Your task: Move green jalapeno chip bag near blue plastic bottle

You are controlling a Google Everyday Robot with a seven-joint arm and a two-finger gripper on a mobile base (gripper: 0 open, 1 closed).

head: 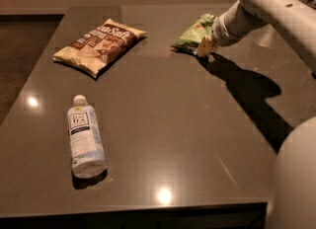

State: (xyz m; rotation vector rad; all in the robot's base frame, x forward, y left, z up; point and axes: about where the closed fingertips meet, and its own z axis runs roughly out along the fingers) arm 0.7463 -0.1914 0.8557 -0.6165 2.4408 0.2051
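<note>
Our gripper [206, 47] sits toward the far right of the table [173, 124], right against the near-right edge of the green chip bag [191, 35]. The bag lies just left of the jaws and a little beyond them, its long axis slanting from near-left to far-right. We cannot tell whether the gripper has a hold on it or only touches it. The bottle [85, 139] lies well off to the left of the jaws and much nearer the front edge, cap pointing away. We judge the carry runs diagonally, clear of the brown chip bag [101, 45].
</note>
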